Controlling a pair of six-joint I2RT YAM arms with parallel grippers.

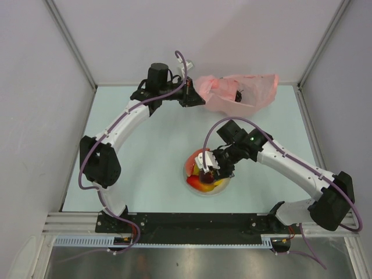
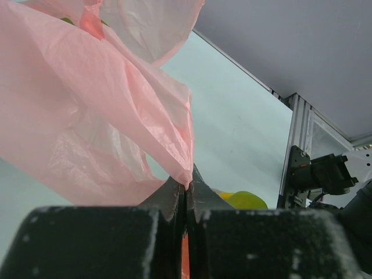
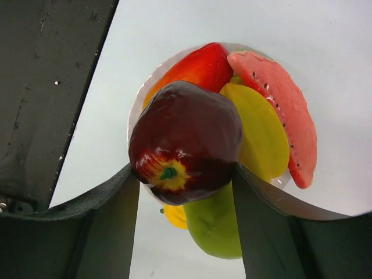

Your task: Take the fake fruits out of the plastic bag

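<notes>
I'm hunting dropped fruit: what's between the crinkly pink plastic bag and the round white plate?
Top view: just pale tabletop, with the right arm's black wrist and purple cable crossing above it. Nothing dropped there.

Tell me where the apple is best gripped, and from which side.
Across its widest middle, coming in from the stem end, as the right gripper holds it now: one finger on each round flank of the apple, green stem facing the wrist. The glossy skin curves away from that bulge, so a grip off it would probably slip.
</notes>
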